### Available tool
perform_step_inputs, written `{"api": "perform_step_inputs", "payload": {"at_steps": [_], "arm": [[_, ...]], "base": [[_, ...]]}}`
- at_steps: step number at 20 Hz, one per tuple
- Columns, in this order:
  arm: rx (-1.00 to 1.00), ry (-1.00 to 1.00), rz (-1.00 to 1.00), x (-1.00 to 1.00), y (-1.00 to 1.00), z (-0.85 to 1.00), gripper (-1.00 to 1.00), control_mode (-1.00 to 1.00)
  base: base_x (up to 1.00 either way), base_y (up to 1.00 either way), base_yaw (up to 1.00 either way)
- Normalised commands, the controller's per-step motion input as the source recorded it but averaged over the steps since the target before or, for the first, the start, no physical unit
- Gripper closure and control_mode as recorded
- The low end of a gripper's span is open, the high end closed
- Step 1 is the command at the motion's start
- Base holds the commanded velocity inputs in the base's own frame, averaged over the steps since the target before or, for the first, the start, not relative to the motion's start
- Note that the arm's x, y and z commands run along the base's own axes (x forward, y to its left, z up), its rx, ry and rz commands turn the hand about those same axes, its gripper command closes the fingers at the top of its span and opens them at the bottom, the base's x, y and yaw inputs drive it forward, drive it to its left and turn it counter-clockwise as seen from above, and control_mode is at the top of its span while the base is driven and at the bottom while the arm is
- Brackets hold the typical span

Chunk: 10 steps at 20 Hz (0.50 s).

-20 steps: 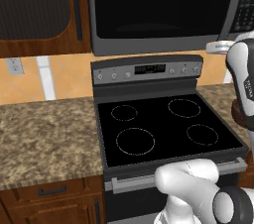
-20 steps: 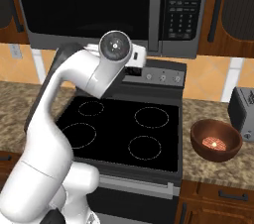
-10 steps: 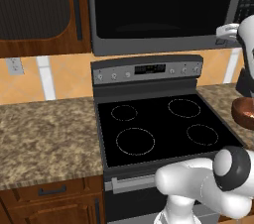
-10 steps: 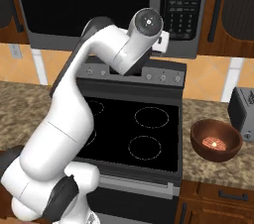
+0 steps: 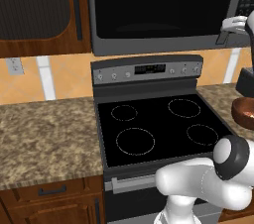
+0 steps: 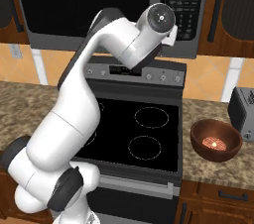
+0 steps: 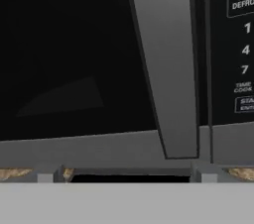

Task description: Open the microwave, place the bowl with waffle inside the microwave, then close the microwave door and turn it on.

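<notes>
Hand view: I see the microwave door (image 7: 74, 59) shut at left, its handle (image 7: 166, 64) right of it, just ahead of my unclenched, empty gripper (image 7: 126, 176). Approaching off-centre, my fingers could miss the handle. The bowl (image 6: 216, 140) waits on the counter.

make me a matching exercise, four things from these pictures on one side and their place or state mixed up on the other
Things:
1. bowl
2. microwave door
3. tool
4. toaster

Place or state:
A. shut
B. on the counter right of the stove, waffle inside
C. open, up by the door handle
D. at the wall, right of the bowl

Pairs: 1-B, 2-A, 3-C, 4-D
</notes>
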Motion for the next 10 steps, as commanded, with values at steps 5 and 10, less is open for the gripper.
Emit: {"api": "perform_step_inputs", "payload": {"at_steps": [5,10], "arm": [[0.00,-0.08,-0.05,0.01,-0.07,0.26,-1.00,-1.00],[0.00,-0.16,-0.09,0.20,-0.01,0.16,-1.00,-1.00]], "base": [[0.00,0.00,0.00],[0.00,0.00,0.00]]}}
